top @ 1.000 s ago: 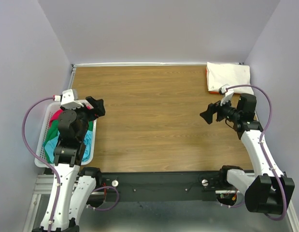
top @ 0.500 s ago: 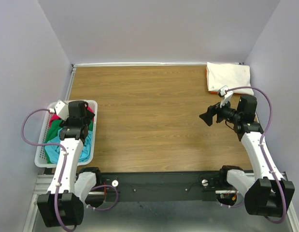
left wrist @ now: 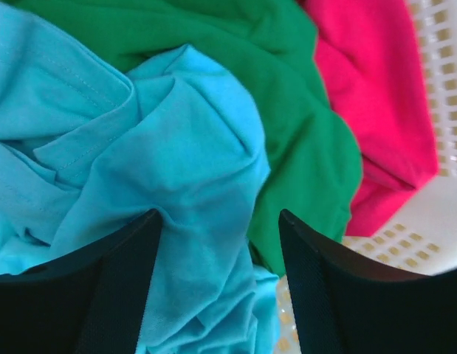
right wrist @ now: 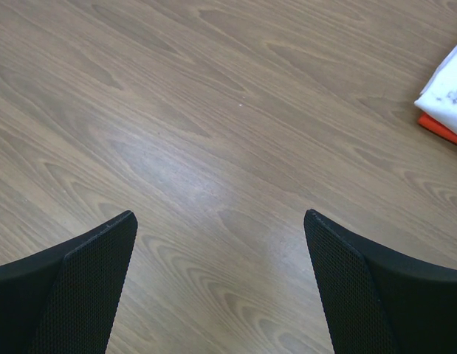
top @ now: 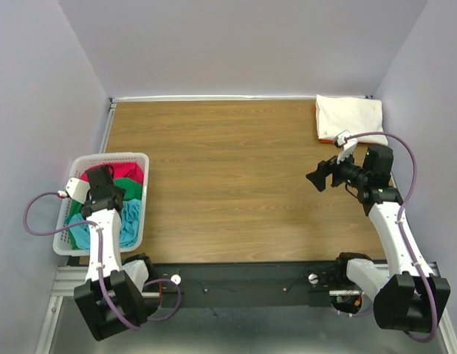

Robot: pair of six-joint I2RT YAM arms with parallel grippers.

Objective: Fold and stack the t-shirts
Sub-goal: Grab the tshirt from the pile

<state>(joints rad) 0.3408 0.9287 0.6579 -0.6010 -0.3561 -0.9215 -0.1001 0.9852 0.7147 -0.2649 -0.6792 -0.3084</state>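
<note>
Turquoise tee: crumpled in the white lattice basket, by the table's left edge
Green tee: squished right beside it, with the red tee past that, against the basket wall
Left gripper: down in the basket, jaws apart, straddling a turquoise fold, not pinching it as far as I can see
Right gripper: jaws wide apart over the bare wooden table, holding nothing
Cream-white tee: folded in the far right corner, on top of an orange tee

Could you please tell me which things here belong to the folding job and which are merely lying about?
Job: turquoise t-shirt, green t-shirt, red t-shirt, folded cream-white t-shirt, orange t-shirt beneath it.
Not the job: white basket, wooden table.
</note>
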